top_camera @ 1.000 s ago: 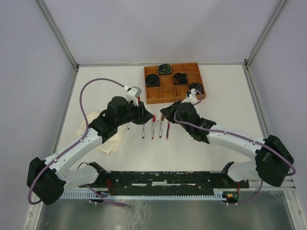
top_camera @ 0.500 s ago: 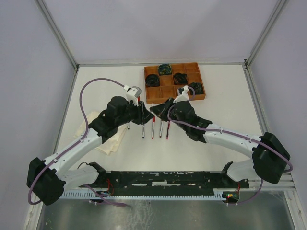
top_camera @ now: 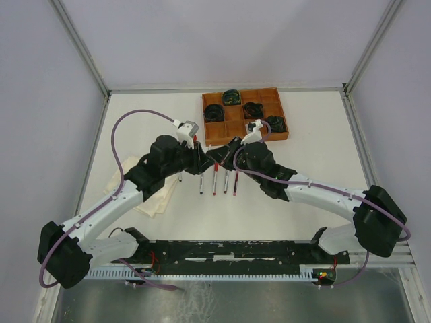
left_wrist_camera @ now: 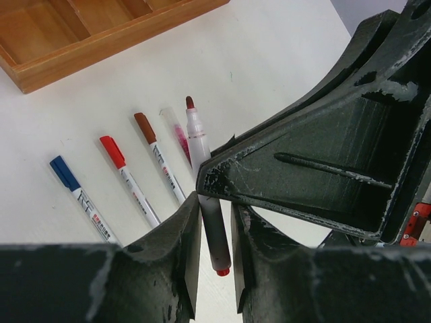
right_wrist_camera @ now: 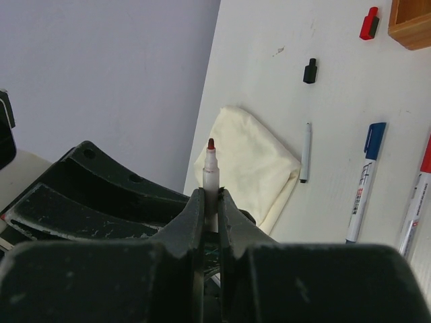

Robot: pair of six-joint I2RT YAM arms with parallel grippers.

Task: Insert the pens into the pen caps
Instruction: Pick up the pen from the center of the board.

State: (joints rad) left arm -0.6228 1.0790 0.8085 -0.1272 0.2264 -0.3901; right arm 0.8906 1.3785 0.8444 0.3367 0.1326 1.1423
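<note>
My right gripper (right_wrist_camera: 211, 196) is shut on an uncapped white pen (right_wrist_camera: 210, 171) whose red-brown tip points up. In the top view my right gripper (top_camera: 217, 153) meets my left gripper (top_camera: 202, 156) above the row of pens (top_camera: 214, 180). That pen's grey rear barrel (left_wrist_camera: 214, 235) lies between the left gripper's (left_wrist_camera: 215, 215) jaws, which stand narrowly open with a slim gap on one side. Capped pens lie on the table: blue (left_wrist_camera: 65, 171), red (left_wrist_camera: 112, 151), brown (left_wrist_camera: 144, 126). A loose red cap (right_wrist_camera: 368, 23) and a black cap (right_wrist_camera: 310, 70) sit near a thin uncapped pen (right_wrist_camera: 306, 152).
A wooden compartment tray (top_camera: 222, 138) with dark coiled cable bundles stands behind the grippers. A folded cream cloth (top_camera: 151, 195) lies under the left arm. Metal frame posts and white walls bound the table on three sides.
My right gripper has carried the pen left until it meets the left gripper. The left jaws have narrowed round the pen's rear barrel.
</note>
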